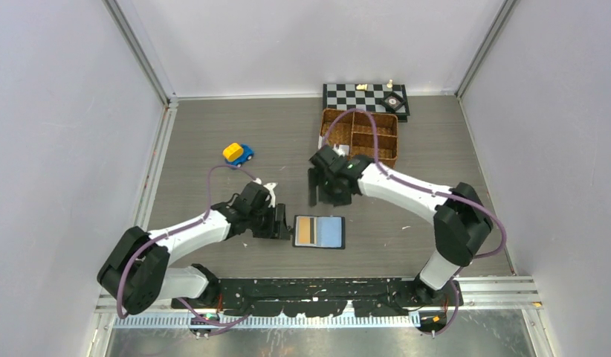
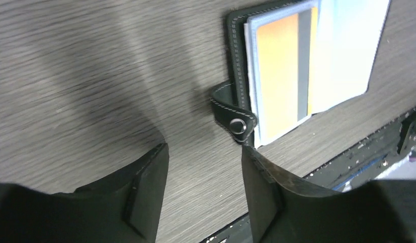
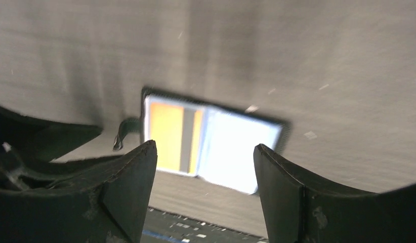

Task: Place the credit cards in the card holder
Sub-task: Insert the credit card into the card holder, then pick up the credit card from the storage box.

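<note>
Though open, wallet (image 2: 235, 50) beside left claw (image 2: 203, 152)

Left arm (image 1: 185, 233) and right arm (image 1: 403, 190) have white links, black joints, looping purple cables (image 1: 349, 113); left gripper (image 2: 203, 149) and right gripper (image 3: 205, 146) black, with thick matte wedge-shaped fingers (image 2: 145, 187), edges scuffed.

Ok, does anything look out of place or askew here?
Little: the card holder lies open, a clear sleeve sitting slightly fanned in the left wrist view, an orange card tucked inside. Nothing spilled or damaged.
</note>
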